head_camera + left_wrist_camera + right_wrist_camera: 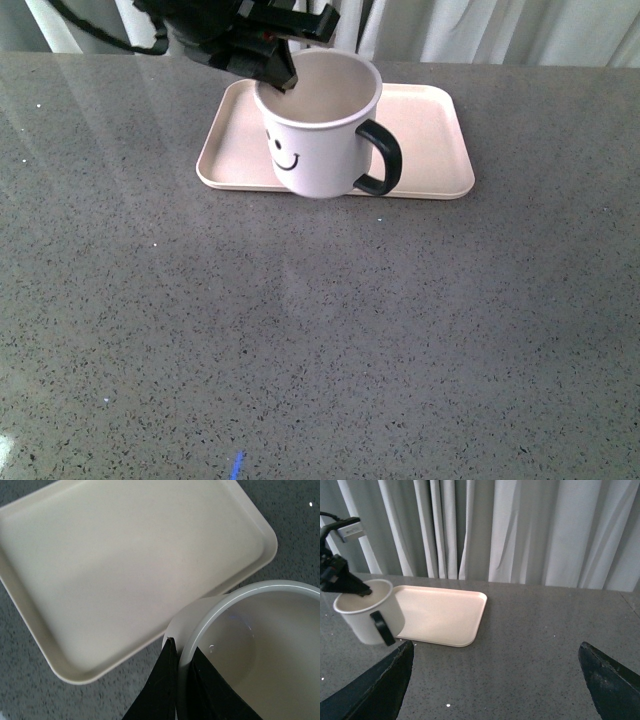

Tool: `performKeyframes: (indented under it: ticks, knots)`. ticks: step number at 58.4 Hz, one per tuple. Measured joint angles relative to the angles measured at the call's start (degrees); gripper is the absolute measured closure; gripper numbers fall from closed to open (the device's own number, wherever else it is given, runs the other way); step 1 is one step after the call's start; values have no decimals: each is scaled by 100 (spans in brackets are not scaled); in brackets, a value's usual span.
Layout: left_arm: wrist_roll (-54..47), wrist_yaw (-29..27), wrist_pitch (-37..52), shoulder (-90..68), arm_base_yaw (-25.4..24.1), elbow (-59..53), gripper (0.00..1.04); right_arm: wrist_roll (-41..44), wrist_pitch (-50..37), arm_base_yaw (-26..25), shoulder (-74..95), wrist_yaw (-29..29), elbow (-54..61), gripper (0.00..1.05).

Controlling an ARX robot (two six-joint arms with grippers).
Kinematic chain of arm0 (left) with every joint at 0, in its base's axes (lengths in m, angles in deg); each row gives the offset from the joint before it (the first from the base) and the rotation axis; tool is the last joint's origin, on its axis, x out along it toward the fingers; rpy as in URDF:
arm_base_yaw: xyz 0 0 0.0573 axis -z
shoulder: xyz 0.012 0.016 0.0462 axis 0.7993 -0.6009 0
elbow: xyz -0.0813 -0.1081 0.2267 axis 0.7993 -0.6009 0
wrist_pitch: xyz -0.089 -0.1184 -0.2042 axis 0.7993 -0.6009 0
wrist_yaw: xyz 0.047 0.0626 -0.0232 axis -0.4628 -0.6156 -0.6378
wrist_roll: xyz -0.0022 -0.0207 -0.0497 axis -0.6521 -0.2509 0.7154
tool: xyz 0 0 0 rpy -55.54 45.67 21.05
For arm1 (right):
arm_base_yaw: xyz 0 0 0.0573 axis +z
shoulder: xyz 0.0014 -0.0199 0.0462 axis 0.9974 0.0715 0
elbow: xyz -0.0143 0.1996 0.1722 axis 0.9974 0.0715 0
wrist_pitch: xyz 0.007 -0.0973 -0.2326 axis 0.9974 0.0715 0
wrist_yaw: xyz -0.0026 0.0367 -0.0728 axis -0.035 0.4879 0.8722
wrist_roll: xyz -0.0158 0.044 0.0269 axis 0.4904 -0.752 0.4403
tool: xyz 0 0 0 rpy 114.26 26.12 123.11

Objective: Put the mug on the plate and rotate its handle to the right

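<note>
The white mug with a black smiley face is held tilted above the near edge of the pale pink plate. Its black handle points right and toward me. My left gripper is shut on the mug's far-left rim, one finger inside and one outside. In the left wrist view the fingers pinch the rim of the mug over the plate. My right gripper is open and empty above the table, away from the mug and plate.
The grey speckled tabletop spreads in front of the plate. White curtains hang behind the table's far edge.
</note>
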Motion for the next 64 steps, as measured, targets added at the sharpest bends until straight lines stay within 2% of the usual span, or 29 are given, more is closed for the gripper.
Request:
performKeyframes:
  ticks: [14, 33, 64]
  knots:
    - [-157, -48, -780, -1034, 7, 1696, 103, 0, 0, 0, 0, 0, 0, 9]
    - [-398, -50, -1585, -2170, 68, 3375, 103, 0, 0, 0, 0, 0, -2, 9]
    - [-597, -109, -2369, -3191, 76, 4992, 103, 0, 0, 0, 0, 0, -2, 9]
